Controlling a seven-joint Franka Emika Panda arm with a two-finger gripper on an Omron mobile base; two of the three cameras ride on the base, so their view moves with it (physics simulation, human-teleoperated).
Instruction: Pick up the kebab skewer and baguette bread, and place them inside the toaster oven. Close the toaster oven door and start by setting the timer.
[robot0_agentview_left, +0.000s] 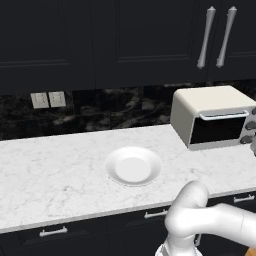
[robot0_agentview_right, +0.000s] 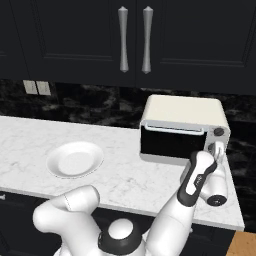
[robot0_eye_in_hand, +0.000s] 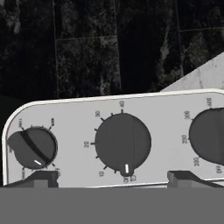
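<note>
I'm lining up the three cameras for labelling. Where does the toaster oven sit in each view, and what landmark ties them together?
Left base view: toaster oven at the right edge, door shut, on the counter.
Right base view: right of centre, behind the gripper.
Hand view: its knob panel, seen rolled sideways, spans the lower half; middle knob dead ahead.
Shared landmark: the knobs, also visible in both base views.

Cream toaster oven (robot0_agentview_right: 182, 112) on counter, door (robot0_agentview_right: 172, 142) shut

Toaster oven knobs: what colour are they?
Dark grey knobs on the cream toaster oven, clearest in the hand view.
</note>
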